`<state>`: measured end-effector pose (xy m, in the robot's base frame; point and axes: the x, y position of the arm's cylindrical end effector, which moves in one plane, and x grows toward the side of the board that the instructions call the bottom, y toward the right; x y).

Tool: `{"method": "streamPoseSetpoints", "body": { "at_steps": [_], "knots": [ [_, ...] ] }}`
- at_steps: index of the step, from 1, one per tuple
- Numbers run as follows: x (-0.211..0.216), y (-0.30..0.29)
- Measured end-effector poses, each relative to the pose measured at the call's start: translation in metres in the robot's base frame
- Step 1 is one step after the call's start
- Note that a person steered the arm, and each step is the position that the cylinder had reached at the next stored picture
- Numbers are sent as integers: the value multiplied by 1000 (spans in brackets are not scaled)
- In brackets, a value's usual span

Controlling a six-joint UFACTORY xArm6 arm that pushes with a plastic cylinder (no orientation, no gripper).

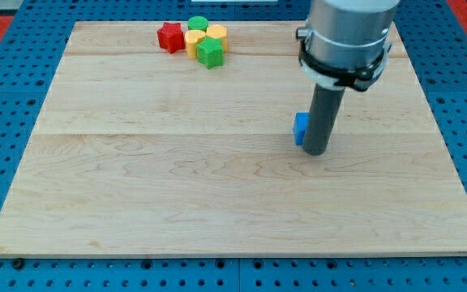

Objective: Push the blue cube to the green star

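Six blocks on one table (136,186): one blue cube (300,128), one red star (169,36), one green star (211,53), one green cylinder (198,23), two yellow blocks (194,40) (216,33).

No text, label, brand, number or sign could be read anywhere in the camera view
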<state>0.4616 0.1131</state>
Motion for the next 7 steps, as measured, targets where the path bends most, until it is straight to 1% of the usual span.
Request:
{"method": "streamPoseSetpoints", "body": {
  "at_steps": [1, 2, 3, 4, 5, 6, 7],
  "knots": [
    [-44, 2],
    [-62, 33],
    [-75, -3],
    [-76, -71],
    [-88, -91],
    [-102, -123],
    [-109, -168]
  ]
}}
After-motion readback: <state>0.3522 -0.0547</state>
